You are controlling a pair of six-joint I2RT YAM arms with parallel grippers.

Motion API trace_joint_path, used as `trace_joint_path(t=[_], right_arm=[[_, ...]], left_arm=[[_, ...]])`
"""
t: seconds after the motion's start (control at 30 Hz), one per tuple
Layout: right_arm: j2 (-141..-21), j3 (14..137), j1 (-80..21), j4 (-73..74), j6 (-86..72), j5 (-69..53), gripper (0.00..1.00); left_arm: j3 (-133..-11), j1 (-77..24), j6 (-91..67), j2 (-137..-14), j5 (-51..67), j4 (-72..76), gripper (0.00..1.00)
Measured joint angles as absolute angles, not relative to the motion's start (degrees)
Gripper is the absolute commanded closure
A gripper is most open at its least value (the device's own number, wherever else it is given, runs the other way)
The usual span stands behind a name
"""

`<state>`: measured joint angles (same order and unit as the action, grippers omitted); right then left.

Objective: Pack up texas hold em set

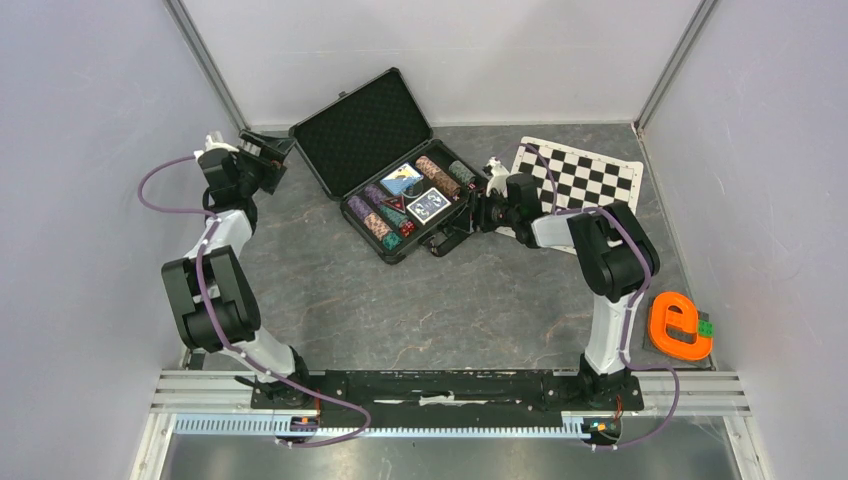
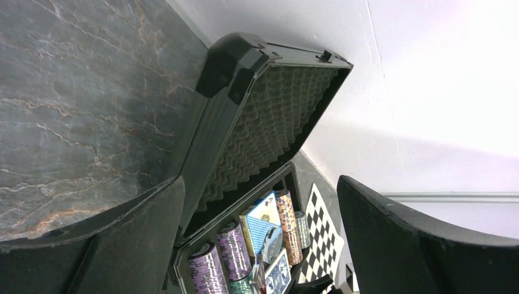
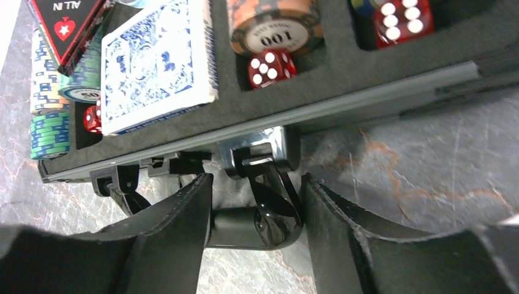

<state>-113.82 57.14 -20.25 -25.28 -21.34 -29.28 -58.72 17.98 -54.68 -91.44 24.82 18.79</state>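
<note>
The black briefcase lies open mid-table, its foam-lined lid (image 1: 362,128) leaning back and its base (image 1: 392,250) holding striped chip stacks (image 1: 437,175), two blue-backed card decks (image 1: 428,205) and red dice (image 3: 271,66). My left gripper (image 1: 268,158) is open and empty, just left of the lid's corner; in the left wrist view the lid (image 2: 269,122) stands between and beyond its fingers (image 2: 122,245). My right gripper (image 3: 256,179) is at the case's front edge, closing on the black handle (image 3: 269,223). The blue round button (image 2: 273,244) leans in the tray.
A black-and-white checkered chess mat (image 1: 575,180) lies right of the case, under the right arm. An orange plastic object (image 1: 680,328) sits at the right near the wall. White walls enclose the grey marbled table (image 1: 430,310).
</note>
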Motion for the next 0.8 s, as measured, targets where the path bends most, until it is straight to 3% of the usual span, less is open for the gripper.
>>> trace_joint_path(t=[0.17,0.5,0.8], right_arm=[[-111.68,56.23,-20.29,-21.80,-19.27,-25.28,0.57],[-112.57,62.00,-22.31,-11.99,-15.05,-18.63,0.61],[-111.96,67.35,-27.49,-1.85,-11.31,-4.47,0.67]], left_arm=[[-58.72,17.89,-56.12,-92.88,26.37,19.44,0.00],[-58.76,17.89,-56.12,-92.84,26.63,19.03,0.01],[-58.76,17.41,-55.90,-91.53,26.37,17.47,0.01]])
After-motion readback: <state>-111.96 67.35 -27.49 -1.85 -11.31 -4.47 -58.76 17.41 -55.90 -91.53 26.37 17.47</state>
